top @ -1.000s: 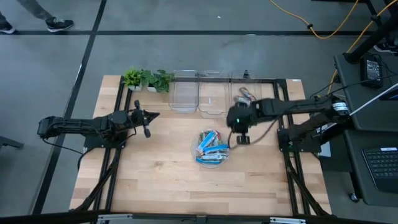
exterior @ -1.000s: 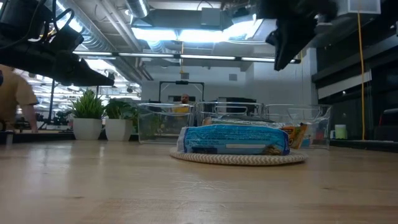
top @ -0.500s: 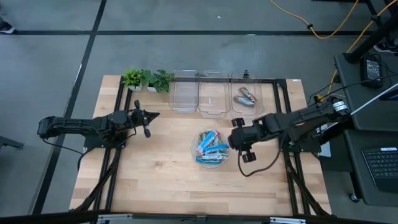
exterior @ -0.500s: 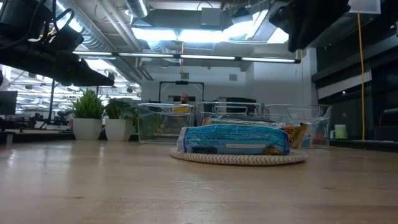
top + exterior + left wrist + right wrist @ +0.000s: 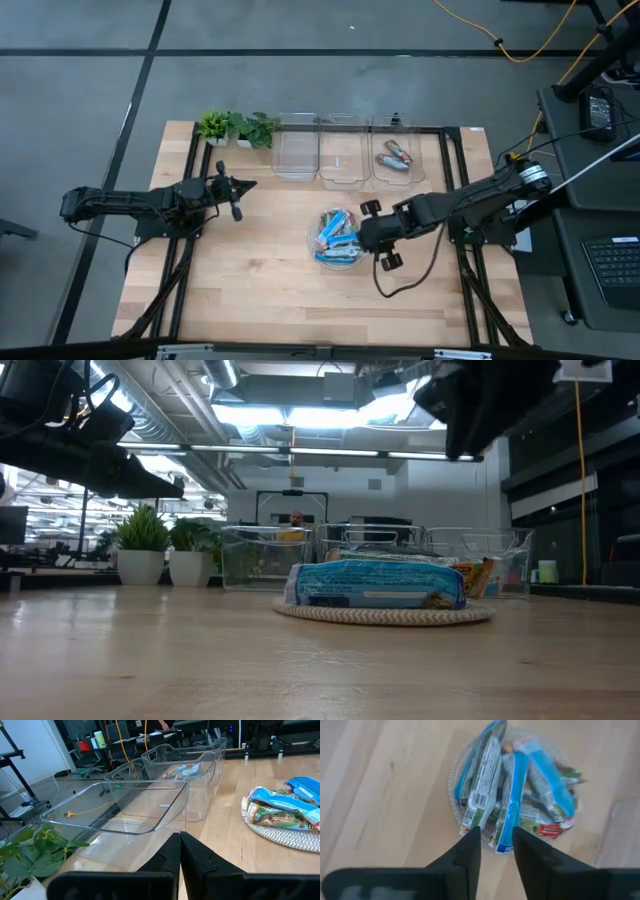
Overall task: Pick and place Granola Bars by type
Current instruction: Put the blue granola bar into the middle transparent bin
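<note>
Several granola bars [image 5: 335,238], mostly blue with some white, green and red, lie piled on a round woven plate [image 5: 314,250] at the table's middle; in the right wrist view the granola bars [image 5: 515,800] fill the plate [image 5: 454,795]. Two more bars [image 5: 394,156] lie in the rightmost clear bin. My right gripper [image 5: 364,234] hangs open over the plate's right edge, pointing down at the pile; its fingers [image 5: 470,851] stand above the bars and touch nothing. My left gripper [image 5: 245,184] waits shut at the table's left side, above the wood.
Three clear rectangular bins [image 5: 343,158] stand in a row along the far edge; the left and middle ones look bare. Two small potted plants [image 5: 238,128] sit at the far left corner. Bare wood lies on the near side of the plate [image 5: 385,614].
My right gripper has swung from beside the rightmost bin toward the table's near edge and leftward, ending over the plate's right edge. The bars and plate have stayed put.
</note>
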Robot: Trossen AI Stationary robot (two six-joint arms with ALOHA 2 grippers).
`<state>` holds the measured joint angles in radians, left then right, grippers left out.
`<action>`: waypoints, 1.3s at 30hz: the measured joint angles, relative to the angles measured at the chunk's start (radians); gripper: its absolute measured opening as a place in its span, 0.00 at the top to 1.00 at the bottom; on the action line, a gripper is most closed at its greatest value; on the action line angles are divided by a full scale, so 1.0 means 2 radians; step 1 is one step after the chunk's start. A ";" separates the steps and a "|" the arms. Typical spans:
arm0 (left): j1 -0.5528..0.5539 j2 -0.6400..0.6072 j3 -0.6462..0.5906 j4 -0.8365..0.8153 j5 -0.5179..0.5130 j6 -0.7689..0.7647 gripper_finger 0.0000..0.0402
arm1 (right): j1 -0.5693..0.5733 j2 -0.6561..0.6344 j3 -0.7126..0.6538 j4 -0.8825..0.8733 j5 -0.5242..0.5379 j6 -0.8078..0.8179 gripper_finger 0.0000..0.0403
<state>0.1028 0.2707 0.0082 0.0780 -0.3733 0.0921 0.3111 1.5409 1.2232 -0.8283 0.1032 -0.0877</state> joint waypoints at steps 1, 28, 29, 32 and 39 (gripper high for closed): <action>0.000 0.000 0.000 0.000 0.000 0.000 0.99 | 0.000 0.009 0.000 -0.002 0.000 0.000 0.68; 0.000 0.000 0.000 -0.001 0.000 0.000 0.99 | -0.054 0.099 -0.001 0.036 0.013 -0.026 0.37; 0.000 0.000 0.000 -0.001 0.000 0.000 0.99 | -0.054 0.100 -0.001 0.035 0.012 -0.026 0.38; 0.000 0.000 0.000 -0.001 0.000 0.000 0.99 | -0.054 0.105 -0.001 0.034 0.007 -0.026 0.42; 0.000 0.000 0.000 0.000 0.000 0.000 0.99 | -0.054 0.128 -0.001 0.036 -0.013 -0.026 0.50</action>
<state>0.1029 0.2710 0.0083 0.0778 -0.3733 0.0921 0.2026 1.7970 1.2217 -0.7565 0.0765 -0.1407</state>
